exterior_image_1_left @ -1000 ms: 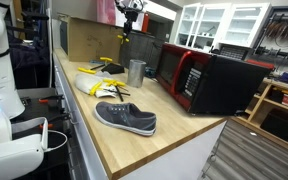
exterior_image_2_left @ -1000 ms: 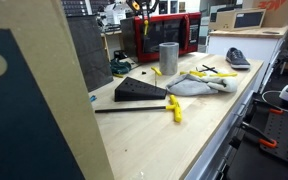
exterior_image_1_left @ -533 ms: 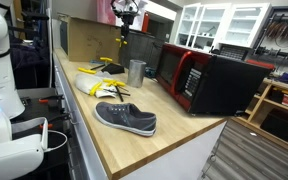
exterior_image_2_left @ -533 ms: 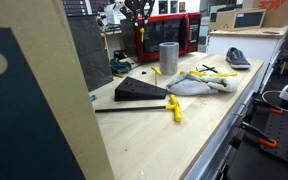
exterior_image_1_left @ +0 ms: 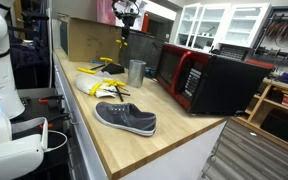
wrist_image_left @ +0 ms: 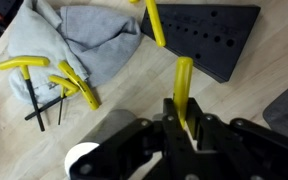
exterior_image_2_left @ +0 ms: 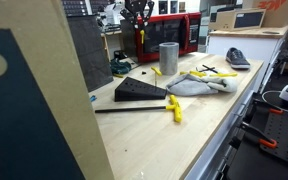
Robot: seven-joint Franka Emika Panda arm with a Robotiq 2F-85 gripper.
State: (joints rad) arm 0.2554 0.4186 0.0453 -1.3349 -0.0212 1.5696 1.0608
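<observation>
Gripping a yellow-handled key by its handle, claw clamped snugly round it, high above the surface, likely for clearance over cloth, black block and spare keys.

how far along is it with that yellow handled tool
Done: the gripper is shut on one yellow-handled tool, lifted clear of the counter. In hand: it hangs above the black perforated block. Left: it is not set down anywhere yet; other yellow-handled keys lie by the grey cloth.
</observation>
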